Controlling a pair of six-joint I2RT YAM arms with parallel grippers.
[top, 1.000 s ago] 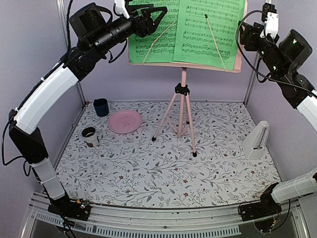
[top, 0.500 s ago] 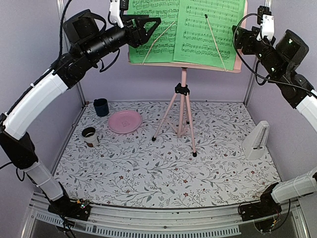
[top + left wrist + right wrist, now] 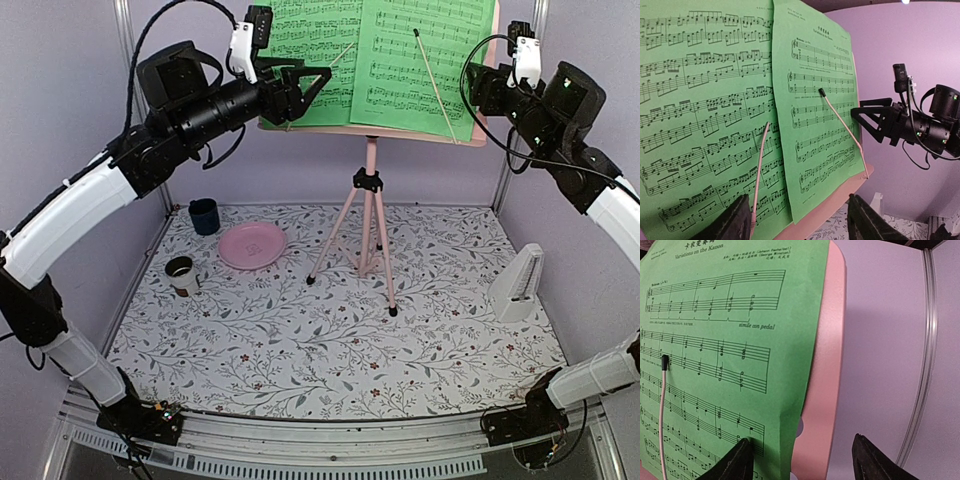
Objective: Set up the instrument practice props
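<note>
Left gripper [image 3: 310,90]: I read its fingers spread and empty, raised beside the left page.
Right gripper [image 3: 867,122]: fingers apart, empty, just off the desk's right side.
Sheet music [image 3: 400,60]: two green pages on the desk.
Music stand [image 3: 370,200]: upright, middle of the tabletop toward the far edge.
Metronome [image 3: 520,285]: upright near the right edge.

sheet-music pages [image 3: 400,60]: tops cropped | stand desk [image 3: 830,340]: mostly behind pages
</note>
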